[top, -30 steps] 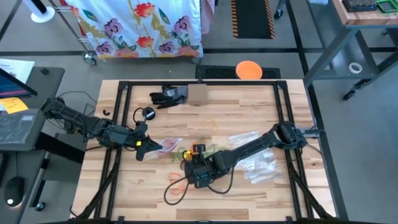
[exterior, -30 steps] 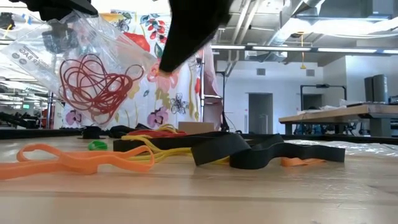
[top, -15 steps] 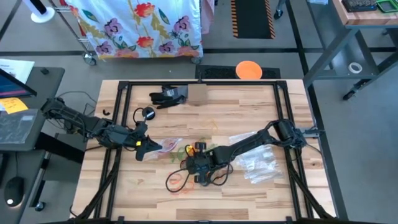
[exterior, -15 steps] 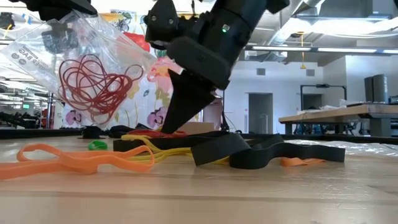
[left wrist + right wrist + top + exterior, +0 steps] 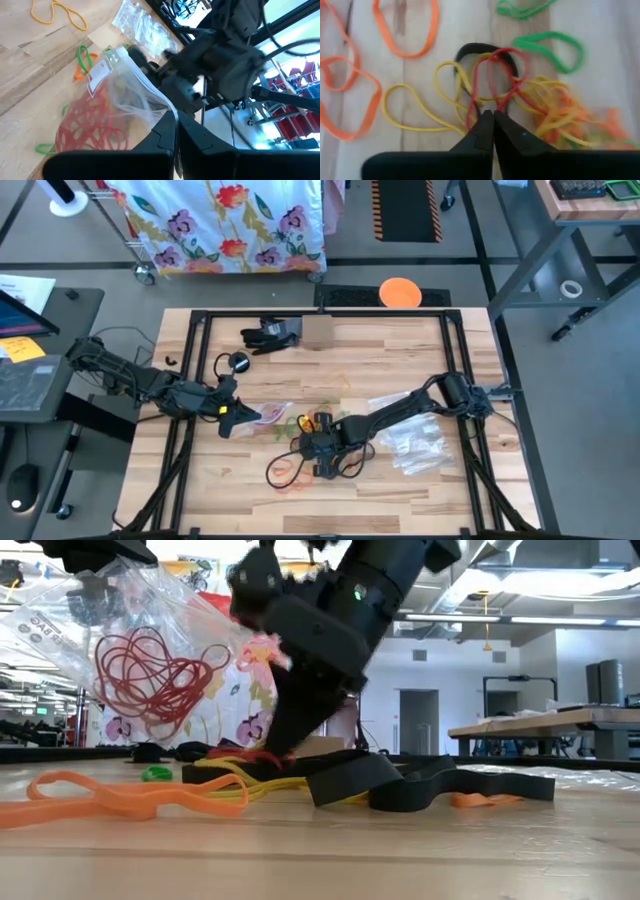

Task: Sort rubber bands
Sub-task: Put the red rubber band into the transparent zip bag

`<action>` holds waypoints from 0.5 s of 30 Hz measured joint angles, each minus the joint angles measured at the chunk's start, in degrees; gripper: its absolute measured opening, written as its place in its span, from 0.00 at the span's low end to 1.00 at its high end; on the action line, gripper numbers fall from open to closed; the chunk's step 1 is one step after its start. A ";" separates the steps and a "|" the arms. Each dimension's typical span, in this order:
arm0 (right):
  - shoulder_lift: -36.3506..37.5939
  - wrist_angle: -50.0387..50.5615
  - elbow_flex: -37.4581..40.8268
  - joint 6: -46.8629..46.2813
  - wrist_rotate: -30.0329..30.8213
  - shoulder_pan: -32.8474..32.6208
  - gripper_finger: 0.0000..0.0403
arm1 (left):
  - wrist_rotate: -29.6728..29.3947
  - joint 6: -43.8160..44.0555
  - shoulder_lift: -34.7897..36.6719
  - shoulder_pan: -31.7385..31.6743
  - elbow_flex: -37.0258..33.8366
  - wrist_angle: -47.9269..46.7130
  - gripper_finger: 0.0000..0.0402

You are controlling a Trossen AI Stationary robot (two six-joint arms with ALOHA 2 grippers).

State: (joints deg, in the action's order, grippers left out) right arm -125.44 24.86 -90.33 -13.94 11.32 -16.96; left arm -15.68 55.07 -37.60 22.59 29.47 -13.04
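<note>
Loose rubber bands (image 5: 495, 65) in red, yellow, orange, green and black lie in a heap on the wooden table (image 5: 400, 360), near its front middle. My right gripper (image 5: 493, 119) stands on this heap, shut on a red band; it also shows in the low view (image 5: 277, 750) and in the high view (image 5: 307, 442). To the left, my left gripper (image 5: 175, 131) is shut on a clear zip bag (image 5: 150, 650) with red bands (image 5: 87, 132) inside. Orange bands (image 5: 110, 795) lie closer to the near edge. My left gripper pinches the clear bag by its top edge (image 5: 167, 111) between its two fingers. The bag hangs below the fingers, with the red bands gathered in its lower part. My right gripper pinches the red band's near end (image 5: 487, 106) between its fingertips, slanting down from above. Yellow strands (image 5: 465, 125) run in beside the fingertips; whether they are pinched too does not show. The band's loop lies on the table and on a black band (image 5: 470, 50).
More clear bags (image 5: 410, 435) lie at the table's right. A black object (image 5: 270, 335) and a cardboard box (image 5: 318, 332) sit at the far edge. Wide black bands (image 5: 420, 785) lie in the heap. A black cable (image 5: 345, 470) loops by the right gripper.
My right gripper has come down onto the heap of bands, tipping steeper, and has shut its open fingers on the red band. The left gripper and its bag have kept still.
</note>
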 joint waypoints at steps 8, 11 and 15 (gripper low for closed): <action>-0.24 1.22 -0.75 -0.57 4.91 -0.99 0.00 | 0.00 0.00 0.00 0.00 0.00 0.02 0.00; 0.59 3.25 -3.57 1.06 8.07 -2.10 0.00 | -0.01 0.01 0.00 -0.02 0.00 -0.02 0.00; 0.78 9.10 -8.60 2.45 12.49 -3.70 0.00 | 0.00 0.00 -0.02 -0.02 0.00 -0.03 0.00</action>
State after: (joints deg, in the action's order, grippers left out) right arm -124.66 33.96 -98.93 -11.49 23.81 -20.67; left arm -15.68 55.07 -37.63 22.57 29.47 -13.07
